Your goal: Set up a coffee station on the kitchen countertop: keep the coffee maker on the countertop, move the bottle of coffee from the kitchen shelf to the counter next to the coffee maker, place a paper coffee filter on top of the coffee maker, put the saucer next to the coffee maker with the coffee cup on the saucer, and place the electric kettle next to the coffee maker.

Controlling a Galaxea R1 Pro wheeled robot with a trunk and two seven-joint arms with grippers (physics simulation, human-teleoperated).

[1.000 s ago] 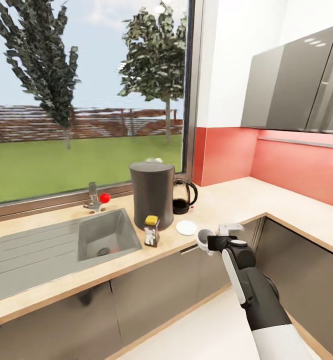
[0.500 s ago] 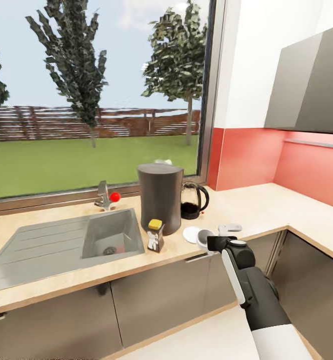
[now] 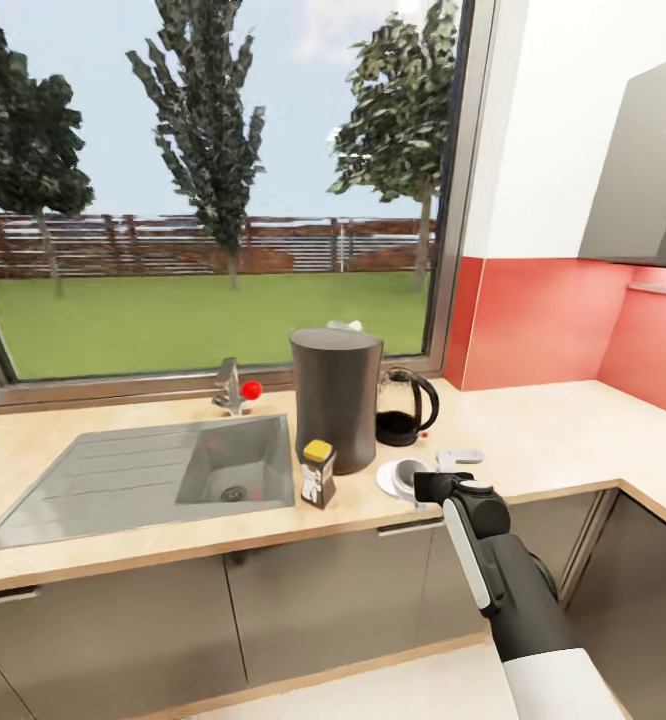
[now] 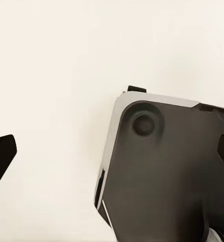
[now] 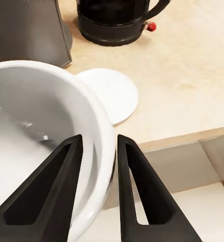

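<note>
1. Nearest to the camera, the right arm reaches forward from the lower right of the head view, its right gripper [image 3: 425,487] at the front edge of the desk [image 3: 543,440].
2. The right wrist view says it plainly: the 2 black fingers [image 5: 137,194] pinch the rim of the coffee cup [image 5: 36,146], 1 inside the white wall and 1 outside.
3. In the head view the coffee cup [image 3: 408,478] hangs at the desk's front edge, overlapping the near side of the saucer [image 3: 386,474]; whether they touch, I cannot tell.
4. The saucer [image 5: 110,93] lies flat on the beige wood grain, just in front of the electric kettle and beside the coffee maker's base.
5. The bottle of coffee [image 3: 318,474], yellow lid up, stands upright near the coffee maker's front, just beside the sink [image 3: 123,480].
6. The coffee maker [image 3: 335,400] stands tall behind them, with the electric kettle [image 3: 405,408] close on its right, red dot showing.
7. A tap [image 3: 231,390] with a red knob sits behind the sink, under the window [image 3: 213,180].
8. The left gripper [image 4: 112,166] looks down at pale floor and a dark part of the robot; its 2 fingertips sit at opposite picture edges, spread wide, holding nothing.
</note>
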